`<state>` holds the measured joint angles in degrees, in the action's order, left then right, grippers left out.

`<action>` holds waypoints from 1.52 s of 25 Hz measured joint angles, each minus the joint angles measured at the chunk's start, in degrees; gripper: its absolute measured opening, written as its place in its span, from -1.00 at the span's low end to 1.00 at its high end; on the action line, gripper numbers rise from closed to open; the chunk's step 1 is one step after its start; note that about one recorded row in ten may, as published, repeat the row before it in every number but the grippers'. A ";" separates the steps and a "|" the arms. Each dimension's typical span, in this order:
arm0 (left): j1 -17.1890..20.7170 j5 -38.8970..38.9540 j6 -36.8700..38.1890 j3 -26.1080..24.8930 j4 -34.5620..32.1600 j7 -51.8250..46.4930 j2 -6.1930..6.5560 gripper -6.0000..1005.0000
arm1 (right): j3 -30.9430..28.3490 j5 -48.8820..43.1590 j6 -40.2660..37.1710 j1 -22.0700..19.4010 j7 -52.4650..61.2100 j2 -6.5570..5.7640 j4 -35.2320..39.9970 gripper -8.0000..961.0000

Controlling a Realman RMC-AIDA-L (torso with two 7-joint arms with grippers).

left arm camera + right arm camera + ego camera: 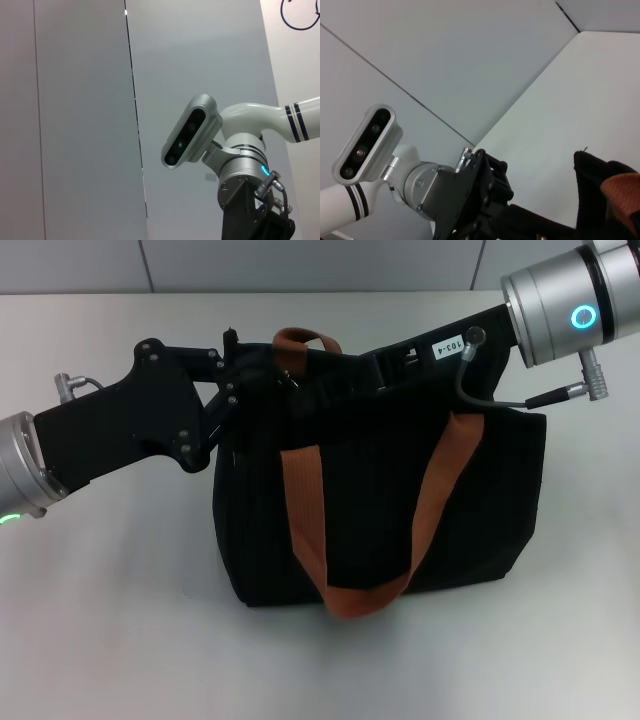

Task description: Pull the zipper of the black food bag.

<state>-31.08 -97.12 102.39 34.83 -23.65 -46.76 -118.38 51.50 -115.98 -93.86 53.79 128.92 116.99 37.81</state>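
Observation:
The black food bag [380,500] stands upright in the middle of the table, with one orange-brown strap [310,530] hanging down its front and another [305,338] arching over its top. My left gripper [245,368] comes in from the left and sits at the bag's top left corner. My right gripper [388,360] comes down from the upper right onto the top edge. A small metallic glint [296,390] shows on the top near the left gripper; I cannot tell if it is the zipper. The right wrist view shows a bag corner [590,167].
The bag rests on a pale grey table [120,620] with a light wall behind. A grey cable [480,390] loops from the right wrist over the bag's top right corner. Each wrist view shows the other arm and its camera [192,132] against the wall.

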 joint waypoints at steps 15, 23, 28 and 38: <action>0.26 0.09 0.32 0.12 0.00 0.01 0.08 -0.91 | 0.00 -0.04 -1.21 -0.78 -0.29 -0.01 2.47 -0.80; 0.64 0.12 0.36 0.23 -0.04 0.01 0.09 -0.91 | 0.00 -0.12 -1.53 -1.04 -0.42 -0.01 3.64 -0.80; 0.67 0.04 0.43 0.30 -0.09 0.00 0.09 -0.91 | -0.01 0.05 -1.69 -0.97 -0.43 -0.01 3.67 -0.81; 0.70 -0.19 1.07 0.41 -0.09 0.00 0.09 -0.91 | -0.36 1.09 -1.79 -0.99 -0.16 0.00 3.49 -0.35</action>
<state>-30.38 -97.31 103.46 35.24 -23.74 -46.76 -118.29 51.14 -114.89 -95.65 52.80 128.76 116.98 41.29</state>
